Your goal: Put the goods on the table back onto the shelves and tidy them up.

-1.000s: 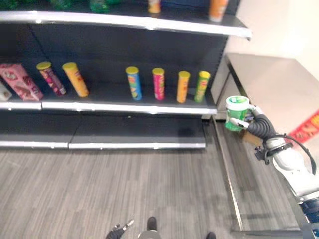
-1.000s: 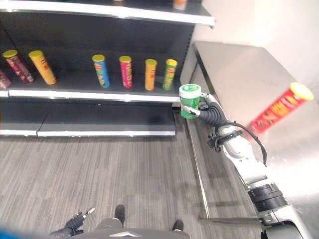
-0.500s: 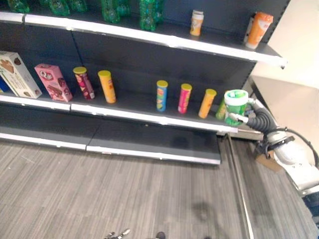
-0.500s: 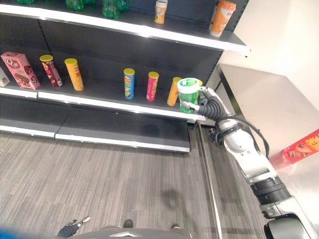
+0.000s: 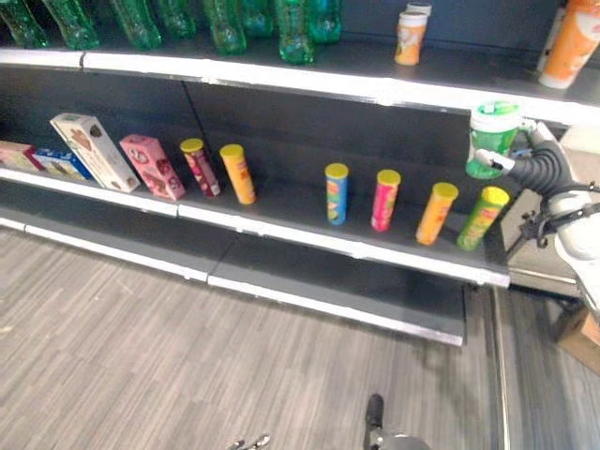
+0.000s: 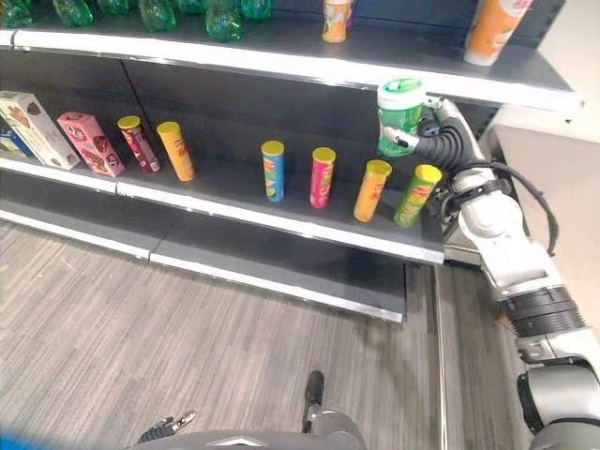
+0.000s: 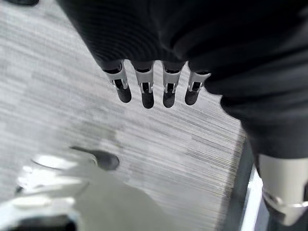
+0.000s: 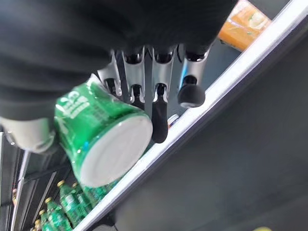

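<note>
Green cylindrical tub (image 6: 400, 115), white-lidded, in right hand (image 6: 441, 139) beside metal-edged shelf (image 6: 281, 66)

A dark shelving unit (image 5: 281, 103) with silvery front edges runs along the far side, its tiers stepping out toward the near side. Grey wood-grain plank flooring (image 5: 141, 356) spreads in front of it. At far right stands a pale wall (image 6: 581, 56).

Grey wood-grain floor (image 5: 141, 347) runs in front of the dark shelving. Green bottles (image 5: 225, 21) line the top shelf (image 5: 309, 77), with two orange cups (image 5: 410, 36) further right. On the middle shelf (image 5: 337, 239) stand boxes (image 5: 94, 150) and several upright tube cans (image 5: 336, 193), well apart.
</note>
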Controlling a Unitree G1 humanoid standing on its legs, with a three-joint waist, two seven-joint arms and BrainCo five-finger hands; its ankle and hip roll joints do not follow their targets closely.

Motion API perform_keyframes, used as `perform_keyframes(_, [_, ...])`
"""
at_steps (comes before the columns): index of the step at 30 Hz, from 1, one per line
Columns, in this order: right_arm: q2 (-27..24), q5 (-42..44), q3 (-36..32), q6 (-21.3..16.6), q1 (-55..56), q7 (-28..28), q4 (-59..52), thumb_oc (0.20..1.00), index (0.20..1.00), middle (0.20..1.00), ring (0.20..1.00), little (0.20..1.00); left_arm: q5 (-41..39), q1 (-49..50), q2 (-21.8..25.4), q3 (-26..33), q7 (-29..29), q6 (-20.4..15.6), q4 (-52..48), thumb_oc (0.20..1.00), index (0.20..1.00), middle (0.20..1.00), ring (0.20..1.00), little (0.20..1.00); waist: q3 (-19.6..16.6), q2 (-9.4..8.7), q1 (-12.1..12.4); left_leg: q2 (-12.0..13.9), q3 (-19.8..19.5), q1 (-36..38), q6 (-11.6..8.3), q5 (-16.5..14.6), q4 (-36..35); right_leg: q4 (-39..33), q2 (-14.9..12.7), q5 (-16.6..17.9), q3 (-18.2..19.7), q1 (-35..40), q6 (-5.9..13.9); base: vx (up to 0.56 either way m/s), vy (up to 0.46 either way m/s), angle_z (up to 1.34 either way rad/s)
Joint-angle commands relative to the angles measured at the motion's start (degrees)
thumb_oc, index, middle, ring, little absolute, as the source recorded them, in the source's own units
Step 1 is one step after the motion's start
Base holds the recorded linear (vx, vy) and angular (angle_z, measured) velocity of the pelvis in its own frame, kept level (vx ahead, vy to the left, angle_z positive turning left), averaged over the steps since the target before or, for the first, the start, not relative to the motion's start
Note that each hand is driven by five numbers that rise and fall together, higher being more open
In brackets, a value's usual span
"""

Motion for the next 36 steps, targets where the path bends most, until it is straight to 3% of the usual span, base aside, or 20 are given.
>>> perform_keyframes(1, [-0.8, 3.0, -1.4, -2.7, -5.7, -2.0, -1.3, 0.200, 0.200, 0.200, 0.200, 0.200, 1.1, 0.1, 3.3, -2.4, -0.6, -0.4, -2.0, 1.000, 1.000, 1.000, 1.000, 1.000, -4.5, -2.38, 0.1, -0.9, 1.2, 1.5, -1.16, -0.9, 0.3, 0.7, -2.0, 0.7, 3.2, -6.6, 6.72, 0.19, -0.088, 0.24])
perform_keyframes(3, [-1.0, 3.7, -1.2, -2.8, -6.7, -2.2, -1.1, 0.200, 0.200, 0.200, 0.200, 0.200, 0.6, -0.2, 3.2, -2.7, -0.5, -0.3, -2.3, 1.000, 1.000, 1.000, 1.000, 1.000, -5.2, -2.17, -0.1, 0.4, 1.4, 0.6, -2.90, 0.5, 3.7, 0.9, -1.1, -0.9, 2.8, -5.4, 5.83, 0.30, -0.144, 0.27])
perform_keyframes(5, [-1.1, 5.0, -0.1, -3.1, -8.9, -2.4, -0.5, 0.200, 0.200, 0.200, 0.200, 0.200, -0.4, -0.6, 3.1, -3.4, -0.1, -0.3, -2.7, 1.000, 1.000, 1.000, 1.000, 1.000, -5.3, -2.53, 0.1, 1.2, 2.6, -1.8, -5.58, 4.7, 11.0, 1.1, -0.2, -2.9, 2.5, -2.6, 4.51, 0.26, -0.124, 0.22])
perform_keyframes(6, [-1.1, 5.0, 0.0, -3.1, -9.1, -2.4, -0.4, 0.200, 0.200, 0.200, 0.200, 0.200, -0.4, -0.6, 3.1, -3.4, 0.0, -0.3, -2.8, 1.000, 1.000, 1.000, 1.000, 1.000, -5.2, -2.51, 0.0, 1.2, 2.6, -1.9, -5.58, 4.5, 11.4, 1.1, -0.2, -2.9, 2.5, -2.6, 4.50, 0.13, -0.071, 0.07])
perform_keyframes(8, [-1.1, 5.6, 0.7, -3.2, -9.9, -2.5, -0.5, 0.200, 0.200, 0.200, 0.200, 0.200, -1.2, -0.6, 3.2, -3.2, 0.2, -0.2, -3.0, 1.000, 1.000, 1.000, 1.000, 1.000, -4.9, -3.14, 0.2, 1.2, 3.8, -4.0, -6.84, 7.7, 16.8, 1.0, 0.1, -4.1, 2.3, -0.5, 3.67, 0.14, -0.081, 0.03])
perform_keyframes(9, [-1.2, 6.0, 0.9, -3.3, -10.3, -2.5, -0.3, 0.200, 0.200, 0.200, 0.200, 0.200, -1.7, -0.5, 3.2, -3.1, 0.3, -0.3, -3.2, 1.000, 1.000, 1.000, 1.000, 1.000, -4.6, -3.66, 0.4, 1.6, 5.1, -5.4, -7.53, 9.2, 20.6, 0.9, 0.1, -4.6, 2.2, 0.6, 3.19, 0.22, -0.186, 0.01])
perform_keyframes(10, [-1.5, 7.6, 1.7, -3.1, -11.5, -3.1, 2.2, 0.200, 0.200, 0.200, 0.200, 0.200, -3.2, -0.2, 3.4, -2.4, 0.6, -0.1, -3.2, 1.000, 1.000, 1.000, 1.000, 1.000, -3.6, -5.59, 1.2, 4.8, 12.2, -9.8, -5.92, 10.1, 26.2, 0.7, -0.7, -7.0, 1.4, 3.4, 2.04, 0.17, -0.157, 0.11])
perform_keyframes(11, [-1.5, 7.6, 1.8, -3.2, -11.6, -3.1, 2.2, 0.200, 0.200, 0.200, 0.200, 0.200, -3.2, -0.2, 3.4, -2.4, 0.6, -0.1, -3.2, 1.000, 1.000, 1.000, 1.000, 1.000, -3.5, -5.48, 1.3, 5.0, 12.3, -9.7, -5.90, 10.0, 26.4, 0.8, -0.6, -7.1, 1.5, 3.5, 2.04, 0.19, -0.165, 0.10])
perform_keyframes(12, [-1.8, 9.1, 2.7, -2.8, -13.1, -3.2, 4.2, 0.200, 0.200, 0.200, 0.200, 0.200, -4.6, -0.2, 3.7, -1.8, 0.3, 0.2, -3.5, 1.000, 1.000, 1.000, 1.000, 1.000, -2.8, -6.82, 2.4, 6.8, 16.2, -12.6, -3.64, 5.8, 22.9, 0.7, -1.7, -8.4, 0.7, 4.9, 2.31, 0.10, -0.032, 0.23])
perform_keyframes(14, [-1.4, 9.8, 3.6, -2.7, -14.6, -3.0, 5.5, 0.200, 0.200, 0.200, 0.200, 0.200, -4.6, -0.2, 4.1, -1.4, 0.5, 0.2, -3.5, 1.000, 1.000, 1.000, 1.000, 1.000, -2.1, -7.33, 3.7, 5.8, 16.1, -15.5, -3.10, 2.5, 18.0, 0.7, -2.7, -9.0, 0.7, 5.6, 2.80, 0.09, -0.005, 0.31])
perform_keyframes(16, [-1.2, 10.7, 5.4, -2.9, -17.0, -2.9, 8.6, 0.200, 0.200, 0.200, 0.200, 0.200, -5.9, 0.0, 4.6, -1.3, 1.2, -0.4, -3.2, 1.000, 1.000, 1.000, 1.000, 1.000, -1.3, -6.93, 5.6, 4.7, 13.0, -19.4, -3.93, 6.1, 11.1, 0.7, -2.6, -9.1, 1.0, 6.3, 3.01, 0.03, 0.041, 0.24])
perform_keyframes(17, [-1.2, 10.8, 5.8, -3.0, -17.4, -2.9, 8.9, 0.200, 0.200, 0.200, 0.200, 0.200, -5.9, 0.0, 4.5, -1.2, 1.2, -0.4, -3.2, 1.000, 1.000, 1.000, 1.000, 1.000, -1.3, -6.93, 5.4, 4.6, 13.0, -19.0, -3.96, 6.5, 10.3, 0.7, -2.7, -9.2, 1.0, 6.3, 3.01, 0.05, 0.052, 0.03])
perform_keyframes(19, [-0.5, 12.4, 6.7, -3.8, -18.5, -3.5, 14.8, 0.200, 0.200, 0.200, 0.200, 0.200, -7.0, 0.1, 4.6, -1.0, 2.3, -1.2, -2.7, 1.000, 1.000, 1.000, 1.000, 1.000, -0.7, -5.90, 7.1, 4.4, 11.3, -21.1, -4.57, 11.5, 4.5, 0.7, -2.1, -9.6, 1.1, 7.8, 2.70, 0.09, 0.069, -0.07])
perform_keyframes(20, [-1.5, 12.0, 9.4, -2.4, -22.5, -2.8, 17.9, 0.200, 0.200, 0.200, 0.200, 0.200, -8.1, 0.4, 4.9, -1.5, 2.0, -1.9, -2.3, 1.000, 1.000, 1.000, 1.000, 1.000, -1.0, -5.93, 7.4, 4.5, 11.2, -20.1, -5.19, 12.0, 2.3, 0.7, -2.3, -10.0, 1.0, 8.5, 3.05, 0.15, 0.088, -0.09])
perform_keyframes(25, [1.6, 11.9, 16.1, -0.8, -31.9, -3.3, 32.2, 0.200, 0.200, 0.200, 0.200, 0.200, -8.0, 0.2, 5.2, -3.3, 2.2, -2.3, -1.9, 1.000, 1.000, 1.000, 1.000, 1.000, -3.5, -5.19, 8.3, 3.3, 11.7, -15.7, -4.96, 12.1, -2.4, 0.7, -2.9, -10.1, 1.6, 9.8, 3.53, 0.17, 0.118, -0.18])
perform_keyframes(32, [3.7, 10.9, 19.1, 1.0, -39.3, -4.4, 48.8, 0.200, 0.200, 0.200, 0.200, 0.200, -9.9, 0.0, 5.9, -4.3, 2.8, -2.8, -1.7, 1.000, 1.000, 1.000, 1.000, 1.000, -3.5, -5.17, 10.4, 2.6, 11.4, -15.6, -4.63, 11.9, -2.4, 0.7, -3.7, -10.0, 0.3, 9.8, 3.97, 0.07, 0.028, 0.05])
perform_keyframes(36, [4.5, 11.7, 18.9, 1.6, -40.5, -4.5, 52.6, 0.200, 0.200, 0.200, 0.200, 0.200, -9.9, 0.0, 5.7, -4.7, 2.9, -2.6, -0.8, 1.000, 1.000, 1.000, 1.000, 1.000, -3.5, -5.04, 10.9, 2.5, 11.1, -16.0, -4.74, 12.0, -2.4, 0.7, -3.9, -10.1, -0.5, 9.9, 4.18, 0.04, -0.005, 0.15])
